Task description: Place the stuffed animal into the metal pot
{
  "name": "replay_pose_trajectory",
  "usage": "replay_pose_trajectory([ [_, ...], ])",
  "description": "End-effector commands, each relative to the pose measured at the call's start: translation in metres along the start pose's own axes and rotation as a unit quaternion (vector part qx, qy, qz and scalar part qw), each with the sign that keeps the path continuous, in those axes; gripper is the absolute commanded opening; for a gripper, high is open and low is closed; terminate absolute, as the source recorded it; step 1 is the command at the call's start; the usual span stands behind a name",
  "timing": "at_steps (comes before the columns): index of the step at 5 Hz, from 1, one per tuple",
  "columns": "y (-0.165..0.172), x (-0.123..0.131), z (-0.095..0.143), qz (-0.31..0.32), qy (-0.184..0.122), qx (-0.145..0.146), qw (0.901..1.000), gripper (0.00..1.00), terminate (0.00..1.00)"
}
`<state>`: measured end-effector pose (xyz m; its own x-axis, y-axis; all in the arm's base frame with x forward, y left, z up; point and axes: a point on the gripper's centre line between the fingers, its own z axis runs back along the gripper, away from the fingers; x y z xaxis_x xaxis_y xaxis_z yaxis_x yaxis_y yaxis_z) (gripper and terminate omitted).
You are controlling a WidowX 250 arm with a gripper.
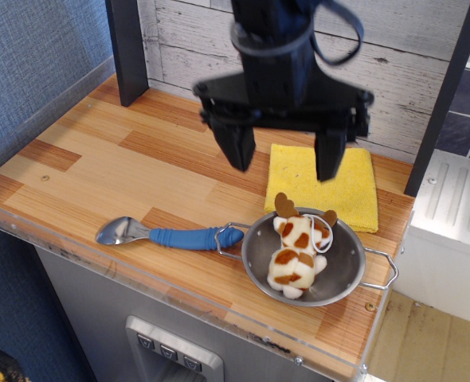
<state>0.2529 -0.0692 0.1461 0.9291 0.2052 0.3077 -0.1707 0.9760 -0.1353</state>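
1. Lying inside the metal pot [342,267], the stuffed animal [297,255] is seen resting on the pot's floor, with its brown ears toward 12 o'clock and its rounded pale end toward 6 o'clock; its long axis is thus taken to run from 12 to 6.
2. The gripper [283,155] is held above the desk [99,171] with its fingers [236,143] spread wide and nothing between them; the toy is released and lies at about 6 o'clock from them, well apart.
3. The placement is judged done; only a clear retreat would seem to be left.
4. The arm's upper part is cut off by the top edge.
5. The toy's face cannot be made out, and part of the yellow cloth [354,195] is hidden behind one finger.
6. A blue-handled spoon [171,235] lies at 9 o'clock from the pot, its handle tip just beside the pot's wire loop.
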Motion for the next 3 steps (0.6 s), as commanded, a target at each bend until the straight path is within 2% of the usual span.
replay_pose_trajectory([
  [1, 0.0065, -0.0006, 0.0351, 0.010, -0.054, -0.016, 0.9984, 1.00, 0.00],
  [2, 0.0065, -0.0006, 0.0351, 0.010, -0.054, -0.016, 0.9984, 1.00, 0.00],
  [3, 0.0065, -0.0006, 0.0351, 0.010, -0.054, -0.016, 0.9984, 1.00, 1.00],
])
